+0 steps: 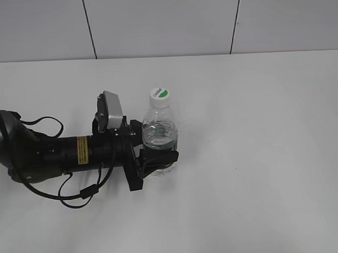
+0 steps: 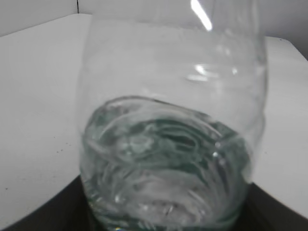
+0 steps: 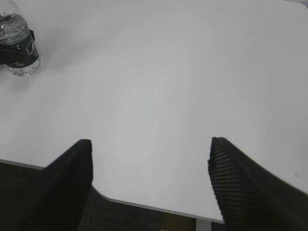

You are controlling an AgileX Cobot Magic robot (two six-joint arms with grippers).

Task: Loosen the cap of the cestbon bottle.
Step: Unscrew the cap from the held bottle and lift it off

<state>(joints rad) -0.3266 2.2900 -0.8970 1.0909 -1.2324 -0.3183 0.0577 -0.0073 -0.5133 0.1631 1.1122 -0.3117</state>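
The bench (image 1: 259,156) fills the exterior view, bare white on its right half. The left arm (image 1: 53,155) lies across the lower left, its end effector (image 1: 158,156) clamped around the lower body of the bottle (image 1: 159,135), which stands upright just left of centre, long axis vertical. The cap (image 1: 159,94) sits on top, above the clamp and untouched. The right end effector (image 3: 151,178) hangs at the bench's edge with jaws wide apart and empty; in its own view the bottle (image 3: 19,45) sits in the upper left corner, well apart. Loosening likely needs that arm to travel up-left and descend over the cap.
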